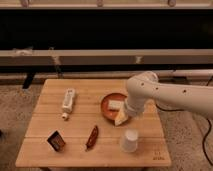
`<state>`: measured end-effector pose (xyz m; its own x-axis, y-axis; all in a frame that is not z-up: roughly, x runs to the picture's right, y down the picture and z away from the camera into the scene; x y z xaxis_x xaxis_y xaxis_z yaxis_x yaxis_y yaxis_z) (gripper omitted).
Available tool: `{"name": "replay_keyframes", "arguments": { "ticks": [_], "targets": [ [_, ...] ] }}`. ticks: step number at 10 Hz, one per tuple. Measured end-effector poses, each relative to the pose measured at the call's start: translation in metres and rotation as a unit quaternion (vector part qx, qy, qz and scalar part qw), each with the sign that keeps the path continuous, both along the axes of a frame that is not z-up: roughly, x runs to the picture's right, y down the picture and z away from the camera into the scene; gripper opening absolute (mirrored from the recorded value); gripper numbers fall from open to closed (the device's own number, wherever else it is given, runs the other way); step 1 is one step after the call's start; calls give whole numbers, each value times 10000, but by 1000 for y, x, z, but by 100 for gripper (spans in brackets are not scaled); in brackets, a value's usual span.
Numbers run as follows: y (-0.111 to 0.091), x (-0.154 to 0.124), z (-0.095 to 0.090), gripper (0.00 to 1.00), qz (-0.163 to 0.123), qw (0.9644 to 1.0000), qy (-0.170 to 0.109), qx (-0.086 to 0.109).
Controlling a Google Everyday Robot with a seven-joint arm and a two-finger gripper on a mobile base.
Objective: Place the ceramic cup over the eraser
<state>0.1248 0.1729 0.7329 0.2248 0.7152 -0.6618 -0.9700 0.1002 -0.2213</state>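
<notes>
The white ceramic cup (pixel 130 140) stands on the wooden table (pixel 75 125) near the front right. The eraser (pixel 56 140), a small dark block with an orange-brown face, lies at the front left, well apart from the cup. My gripper (pixel 121 118) hangs at the front rim of the reddish-brown bowl (pixel 106 110), just above and left of the cup. It holds nothing that I can see.
A white rectangular block (pixel 116 105) lies in the bowl. A reddish-brown pepper-shaped thing (pixel 92 137) lies between eraser and cup. A white bottle (pixel 68 100) lies at the left. A dark wall with a rail runs behind the table.
</notes>
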Motion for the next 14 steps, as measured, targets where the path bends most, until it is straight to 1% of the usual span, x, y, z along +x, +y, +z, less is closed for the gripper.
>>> {"name": "replay_keyframes", "arguments": {
  "ticks": [1,3,5,8,12,13,14],
  "targets": [
    [8,5,-1,80,25,10000,33,-25],
    [25,0,-6,80,-8,10000,17,-72],
    [41,1,-12,80,-27,9999,62,-105],
    [55,1,-15,80,-18,9999,92,-143],
    [64,2,-10,80,-28,9996,188,-197],
    [66,2,-8,75,-40,9995,218,-211],
    [68,3,-6,64,-72,9991,285,-294]
  ]
}}
